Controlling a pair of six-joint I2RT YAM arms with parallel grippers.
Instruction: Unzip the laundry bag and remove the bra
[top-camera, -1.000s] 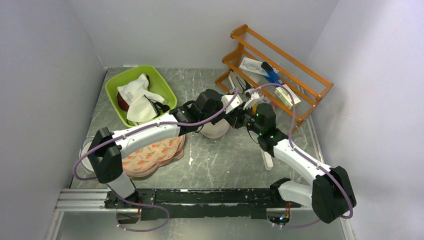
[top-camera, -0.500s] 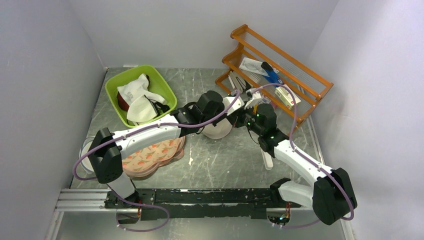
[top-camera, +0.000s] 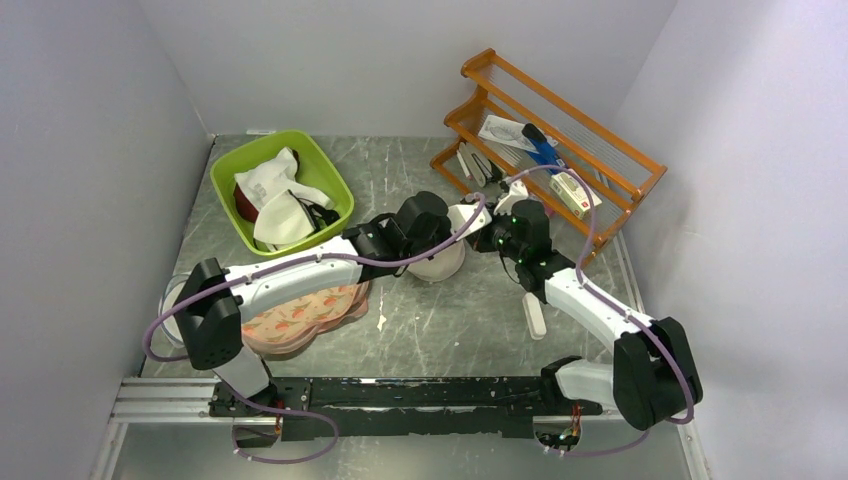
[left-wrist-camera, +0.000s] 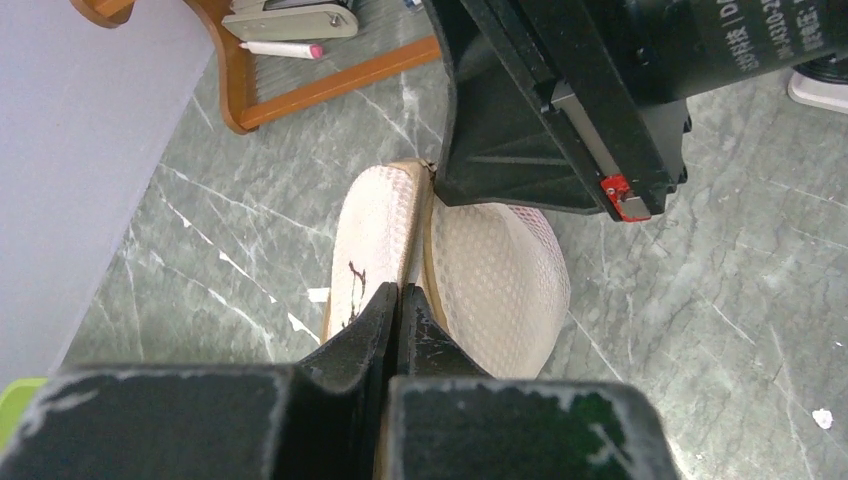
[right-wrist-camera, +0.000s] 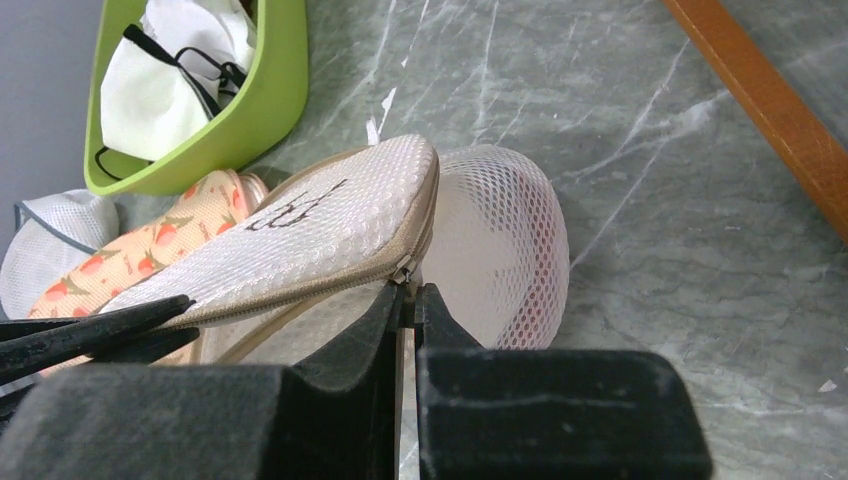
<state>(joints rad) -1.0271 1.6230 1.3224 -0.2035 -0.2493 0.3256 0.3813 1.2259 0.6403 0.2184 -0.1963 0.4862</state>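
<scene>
The laundry bag (top-camera: 437, 264) lies mid-table, beige mesh with a black bra outline on its lid (right-wrist-camera: 300, 225). The lid is lifted off the body along the partly open zipper. My left gripper (top-camera: 452, 238) is shut on the bag's rim (left-wrist-camera: 400, 296); its fingers also show in the right wrist view (right-wrist-camera: 90, 330). My right gripper (top-camera: 480, 238) is shut on the zipper pull (right-wrist-camera: 404, 272) at the lid's edge. No bra shows through the body's mesh (right-wrist-camera: 541, 292).
A green basin (top-camera: 232, 205) with white garments stands back left. An orange wooden rack (top-camera: 560, 130) stands back right, close behind both wrists. Peach fruit-printed pads (top-camera: 305, 310) and a plain white round bag (top-camera: 172, 300) lie left. A white stick (top-camera: 535, 318) lies right.
The right wrist has shifted slightly and come down a little, with the left wrist barely moving. The bag has barely moved. The left gripper has just closed; the right stays shut.
</scene>
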